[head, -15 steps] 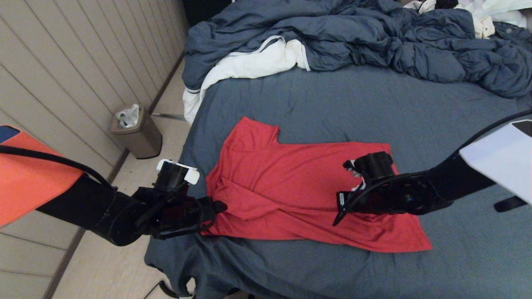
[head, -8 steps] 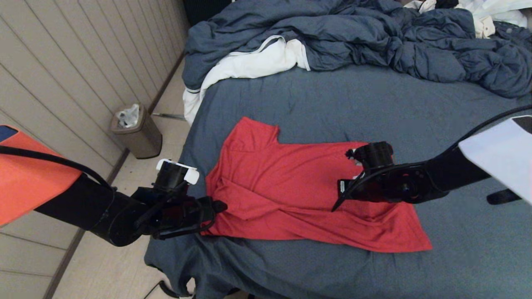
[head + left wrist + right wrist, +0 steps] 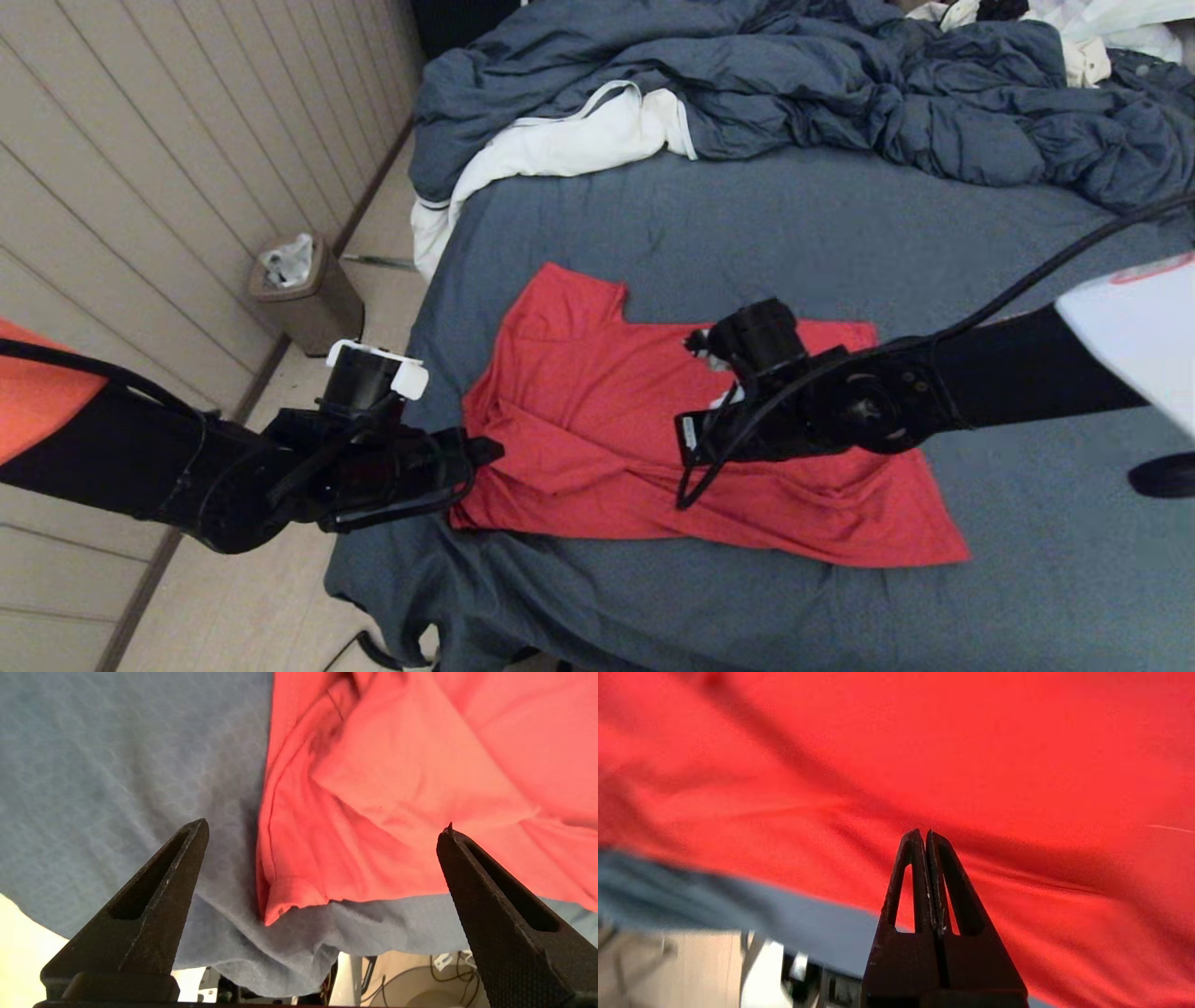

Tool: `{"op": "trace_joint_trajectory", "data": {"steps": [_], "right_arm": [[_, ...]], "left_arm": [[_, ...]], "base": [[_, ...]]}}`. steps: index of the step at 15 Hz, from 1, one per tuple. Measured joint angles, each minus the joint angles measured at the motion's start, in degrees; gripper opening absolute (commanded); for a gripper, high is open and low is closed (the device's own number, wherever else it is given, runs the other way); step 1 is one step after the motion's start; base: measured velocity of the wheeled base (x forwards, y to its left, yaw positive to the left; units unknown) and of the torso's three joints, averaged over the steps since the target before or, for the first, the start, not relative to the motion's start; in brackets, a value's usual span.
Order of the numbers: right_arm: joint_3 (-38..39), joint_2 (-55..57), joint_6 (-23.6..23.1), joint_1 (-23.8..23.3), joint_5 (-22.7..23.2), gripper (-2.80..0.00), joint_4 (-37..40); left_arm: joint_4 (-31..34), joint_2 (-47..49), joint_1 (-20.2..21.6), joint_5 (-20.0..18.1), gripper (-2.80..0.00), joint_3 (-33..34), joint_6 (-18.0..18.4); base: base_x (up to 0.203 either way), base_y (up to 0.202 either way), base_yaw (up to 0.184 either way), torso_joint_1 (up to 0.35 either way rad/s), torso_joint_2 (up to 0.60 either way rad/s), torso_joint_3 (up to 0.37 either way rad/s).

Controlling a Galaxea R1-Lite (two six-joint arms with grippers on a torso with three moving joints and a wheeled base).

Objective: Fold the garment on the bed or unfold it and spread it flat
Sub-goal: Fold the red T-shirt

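Head view first, nearest things: the bed [image 3: 653,597] shows its slate-blue sheet along the near edge, and on it the garment [image 3: 597,420] lies plain red side up, mostly spread but creased, with a folded ridge near its left side. One sleeve points to the far left; the hem corner reaches to the near right.

At the bed's left edge the left gripper [image 3: 485,455] sits just beside the garment's left border. From the left wrist camera its fingers [image 3: 154,896] stand wide apart, nothing between them but cloth below: the red near-left corner [image 3: 280,905] of the shirt lies between the two tips, with blue sheet under the other tip. Whether the tips touch the fabric I cannot tell.

Over the middle of the garment hangs the right gripper [image 3: 924,835], its two fingers pressed together with nothing visibly pinched. In the head view the wrist body hides those tips, so their height above the red cloth is probably small but unclear.

Farther back, a white cloth [image 3: 569,145] lies at the far left, partly under the rumpled blue duvet [image 3: 840,84]. On the floor to the left stands a small bin [image 3: 303,299].
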Motion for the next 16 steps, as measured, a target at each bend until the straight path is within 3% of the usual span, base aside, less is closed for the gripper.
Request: {"op": "trace_joint_trajectory", "data": {"steps": [4, 7, 14, 16], "right_arm": [[-8.15, 8.25, 0.11, 7.83, -0.33, -2.8, 4.37], [-11.58, 11.9, 0.04, 10.89, -0.38, -2.8, 4.66], [-21.62, 20.06, 0.11, 12.33, -1.09, -2.8, 4.95], [-26.09, 22.48, 0.37, 12.33, -3.89, -2.8, 5.01]], "left_arm": [[-0.53, -1.08, 0.0, 0.1, 0.0, 0.07, -0.59], [-0.61, -1.54, 0.0, 0.11, 0.0, 0.14, -0.66], [-0.71, -1.74, 0.0, 0.11, 0.0, 0.24, -0.79], [-0.74, -1.85, 0.0, 0.05, 0.0, 0.24, -0.81]], "base": [[0.0, 0.0, 0.0, 0.0, 0.0, 0.0], [0.0, 0.0, 0.0, 0.0, 0.0, 0.0], [0.0, 0.0, 0.0, 0.0, 0.0, 0.0], [0.0, 0.0, 0.0, 0.0, 0.0, 0.0]]}}
